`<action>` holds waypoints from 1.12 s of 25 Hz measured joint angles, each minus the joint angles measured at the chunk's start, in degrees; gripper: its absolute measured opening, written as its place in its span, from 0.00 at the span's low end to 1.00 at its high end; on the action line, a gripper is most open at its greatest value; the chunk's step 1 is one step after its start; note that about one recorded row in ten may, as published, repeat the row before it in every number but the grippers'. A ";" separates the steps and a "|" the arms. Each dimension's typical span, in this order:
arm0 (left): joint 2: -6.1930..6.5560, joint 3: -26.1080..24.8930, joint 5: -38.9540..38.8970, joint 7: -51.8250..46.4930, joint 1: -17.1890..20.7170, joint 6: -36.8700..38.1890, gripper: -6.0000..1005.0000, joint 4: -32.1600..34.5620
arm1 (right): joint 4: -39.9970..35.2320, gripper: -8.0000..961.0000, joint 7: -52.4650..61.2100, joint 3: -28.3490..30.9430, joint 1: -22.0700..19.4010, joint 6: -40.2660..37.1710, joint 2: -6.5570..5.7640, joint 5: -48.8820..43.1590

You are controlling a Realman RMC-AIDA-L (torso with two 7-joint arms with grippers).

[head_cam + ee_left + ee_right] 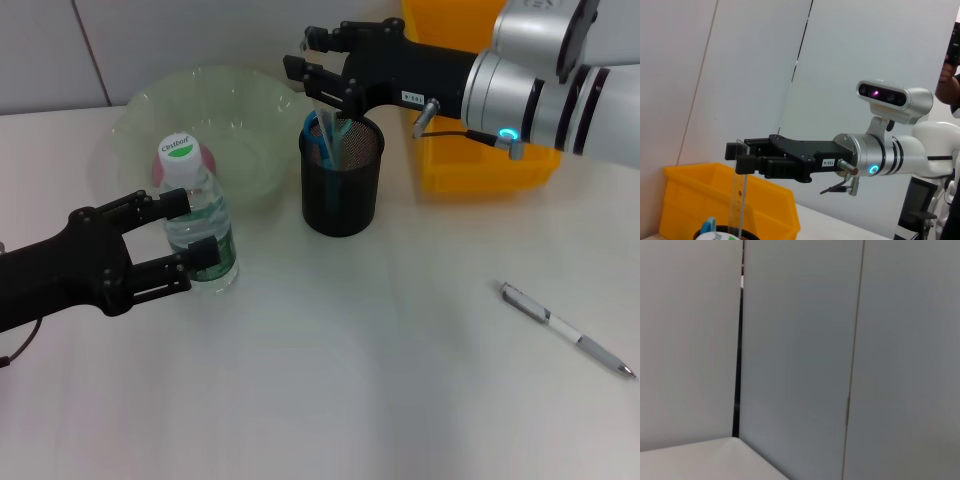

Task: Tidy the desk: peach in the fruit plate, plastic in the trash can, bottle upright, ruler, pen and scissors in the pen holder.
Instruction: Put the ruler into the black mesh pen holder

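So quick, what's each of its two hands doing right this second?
Left tool: open and empty by the upright water bottle, on the table.
Right tool: above the pen holder, shut on the clear ruler, which is standing in the holder.

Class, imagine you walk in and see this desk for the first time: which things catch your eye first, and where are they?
The right gripper holds a clear ruler over the black mesh pen holder at the desk's middle. On the robot's left, the left gripper is open and empty by an upright water bottle in front of the pale green fruit plate. A pen lies alone on the near right.
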 joint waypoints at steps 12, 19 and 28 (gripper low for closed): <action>0.00 -0.07 -0.02 0.00 -0.34 0.19 0.80 0.00 | 4.47 0.44 -3.96 0.55 0.18 0.08 0.02 2.81; 0.00 -0.07 -0.02 0.00 -0.39 0.14 0.80 0.00 | 6.41 0.44 -4.07 0.74 0.24 0.85 0.02 2.87; 0.00 -0.07 -0.01 0.00 -0.40 0.20 0.80 0.00 | 8.00 0.45 -4.14 0.52 0.70 1.60 0.02 2.87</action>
